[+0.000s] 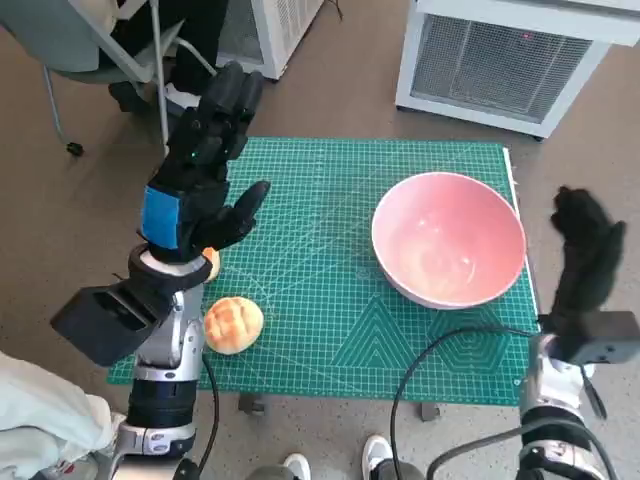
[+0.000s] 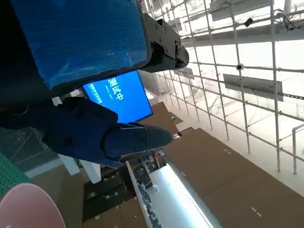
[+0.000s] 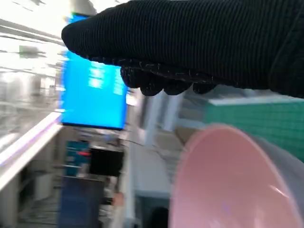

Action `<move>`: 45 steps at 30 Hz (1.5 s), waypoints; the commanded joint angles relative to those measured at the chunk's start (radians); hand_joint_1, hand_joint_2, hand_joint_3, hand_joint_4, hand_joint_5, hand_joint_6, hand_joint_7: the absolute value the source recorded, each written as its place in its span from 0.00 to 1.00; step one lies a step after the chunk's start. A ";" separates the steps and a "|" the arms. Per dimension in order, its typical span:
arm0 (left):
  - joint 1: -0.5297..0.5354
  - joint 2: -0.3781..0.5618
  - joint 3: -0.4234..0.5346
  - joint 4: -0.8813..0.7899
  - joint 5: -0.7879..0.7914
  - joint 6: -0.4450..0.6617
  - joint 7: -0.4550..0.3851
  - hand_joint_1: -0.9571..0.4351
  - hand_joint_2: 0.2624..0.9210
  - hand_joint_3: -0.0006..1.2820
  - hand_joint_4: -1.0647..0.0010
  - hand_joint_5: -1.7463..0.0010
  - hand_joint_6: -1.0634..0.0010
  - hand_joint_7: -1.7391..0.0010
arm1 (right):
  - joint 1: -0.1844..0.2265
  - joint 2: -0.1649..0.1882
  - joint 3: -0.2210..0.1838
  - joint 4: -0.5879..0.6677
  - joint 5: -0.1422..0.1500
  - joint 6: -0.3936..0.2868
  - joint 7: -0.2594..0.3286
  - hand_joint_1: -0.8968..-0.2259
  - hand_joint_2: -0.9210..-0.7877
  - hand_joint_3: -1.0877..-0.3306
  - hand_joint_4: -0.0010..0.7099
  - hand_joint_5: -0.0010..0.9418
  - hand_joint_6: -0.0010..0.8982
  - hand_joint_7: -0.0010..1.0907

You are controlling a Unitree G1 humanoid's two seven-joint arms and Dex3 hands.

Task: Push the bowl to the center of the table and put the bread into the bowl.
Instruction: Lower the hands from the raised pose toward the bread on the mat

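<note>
While pink bowl (image 1: pixel 449 238) sits near table's right edge, right hand (image 1: pixel 590 250) hangs just beside it, fingers loosely apart, empty. Left hand (image 1: pixel 205 165) raised, spread, empty above bread (image 1: pixel 233 324). Risk: high shove tips bowl; off-line push slides it off mat (image 1: pixel 330 300).

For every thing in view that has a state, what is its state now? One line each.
bowl: upright, empty, near the table's right edge, not yet at the center.
bread: on the green mat, front left, outside the bowl.
left hand: raised above the mat, fingers apart, holds nothing.
right hand: beside the bowl at the right edge, holds nothing; contact unclear.
</note>
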 commanded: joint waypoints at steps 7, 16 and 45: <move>-0.002 0.011 0.009 -0.031 -0.013 0.021 -0.002 0.37 1.00 0.29 0.77 1.00 0.64 0.98 | -0.081 0.033 -0.035 0.154 0.072 0.160 0.103 0.62 0.00 0.27 0.30 0.03 0.01 0.45; 0.012 0.014 0.013 -0.065 0.003 0.044 0.017 0.37 1.00 0.29 0.75 1.00 0.61 0.98 | -0.147 0.078 -0.028 0.177 0.077 0.241 0.123 0.55 0.00 0.32 0.31 0.01 0.05 0.40; 0.074 0.046 0.040 -0.131 0.017 0.046 0.040 0.37 1.00 0.28 0.76 1.00 0.63 0.99 | -0.311 0.174 0.012 0.211 0.033 0.368 0.068 0.60 0.00 0.28 0.32 0.01 0.13 0.31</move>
